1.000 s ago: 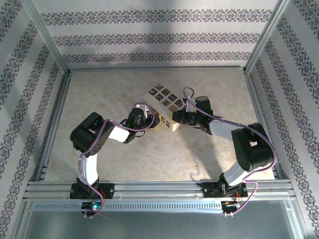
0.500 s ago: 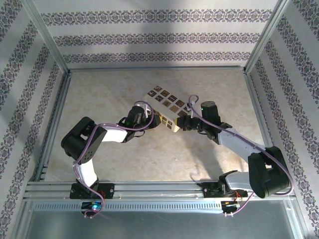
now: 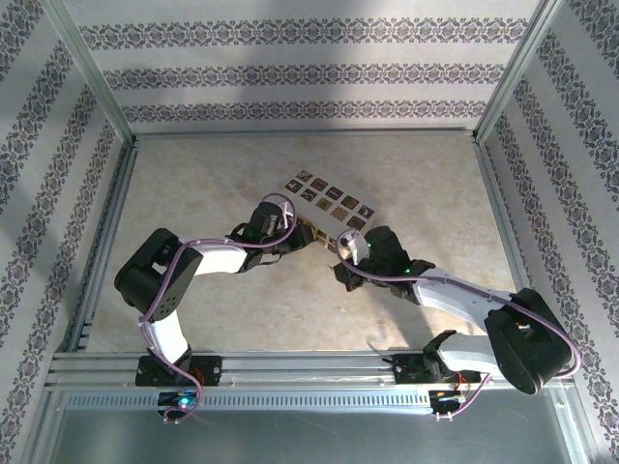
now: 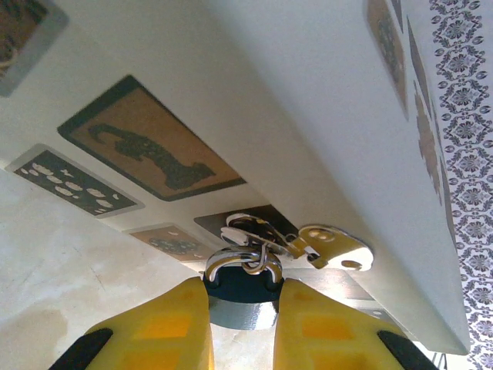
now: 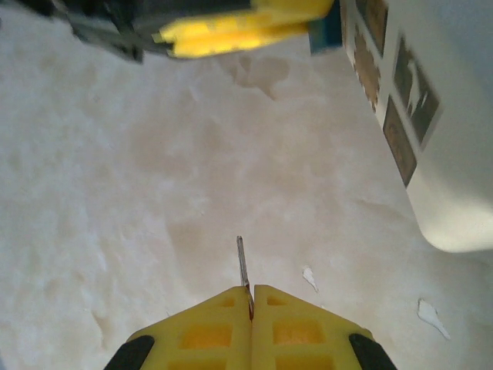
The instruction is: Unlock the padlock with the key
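In the left wrist view my left gripper (image 4: 243, 287) is shut on the padlock (image 4: 241, 291), a small dark blue body with a silvery base. Its silvery shackle (image 4: 240, 262) points up, threaded with a wire ring and a brass tag (image 4: 333, 247), close under the cream box (image 4: 293, 116). In the right wrist view my right gripper (image 5: 252, 291) is shut on the key (image 5: 242, 262). Its thin grey blade sticks out over the bare table. From above, the left gripper (image 3: 306, 238) sits at the box's near edge and the right gripper (image 3: 341, 272) is apart from it, nearer the front.
The cream box (image 3: 327, 201) with dark square tiles sits mid-table, tilted. Its rounded corner (image 5: 443, 208) lies right of the key. The left gripper's yellow finger (image 5: 239, 27) is ahead of the key. Small white flecks (image 5: 308, 276) lie on the beige table (image 3: 242, 309). Metal rails and patterned walls enclose the table.
My right arm has swung away from the box's right side, toward the front, with the key still pinched. The left gripper stays at the box, holding the padlock.
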`<state>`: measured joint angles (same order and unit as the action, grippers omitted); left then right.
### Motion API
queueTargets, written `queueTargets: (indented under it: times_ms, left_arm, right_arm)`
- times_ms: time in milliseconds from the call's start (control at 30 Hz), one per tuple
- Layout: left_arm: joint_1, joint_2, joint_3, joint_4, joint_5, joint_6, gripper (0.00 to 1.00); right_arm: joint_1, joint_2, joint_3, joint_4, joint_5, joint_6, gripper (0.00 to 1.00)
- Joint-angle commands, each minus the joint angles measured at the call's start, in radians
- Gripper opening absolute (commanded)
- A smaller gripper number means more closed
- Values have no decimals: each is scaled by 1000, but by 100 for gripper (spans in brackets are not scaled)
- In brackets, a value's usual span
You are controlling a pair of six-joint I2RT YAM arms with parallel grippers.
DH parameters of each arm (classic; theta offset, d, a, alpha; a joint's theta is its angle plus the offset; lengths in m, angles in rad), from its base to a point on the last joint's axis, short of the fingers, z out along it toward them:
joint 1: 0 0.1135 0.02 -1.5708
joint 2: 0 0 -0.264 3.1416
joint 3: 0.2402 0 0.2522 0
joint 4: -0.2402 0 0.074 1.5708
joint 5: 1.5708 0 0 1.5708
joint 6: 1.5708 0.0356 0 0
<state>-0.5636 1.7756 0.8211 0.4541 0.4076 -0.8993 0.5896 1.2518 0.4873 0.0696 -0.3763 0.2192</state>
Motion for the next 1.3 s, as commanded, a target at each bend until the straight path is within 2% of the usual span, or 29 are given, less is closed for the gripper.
queueTargets:
  times_ms: [0, 367, 800, 1267]
  left_arm:
    - [-21, -27, 42, 13, 21, -26, 20]
    - [-28, -22, 60, -5, 34, -51, 20]
    - [-36, -19, 65, 2, 28, -74, 20]
    - [-44, -9, 73, 10, 13, -89, 19]
  right_arm:
    - [18, 5, -27, 62, 109, -59, 0]
    - [30, 39, -45, 178, 190, -90, 0]
    - [32, 136, -37, 322, 188, -49, 0]
    - [33, 197, -27, 411, 240, -27, 0]
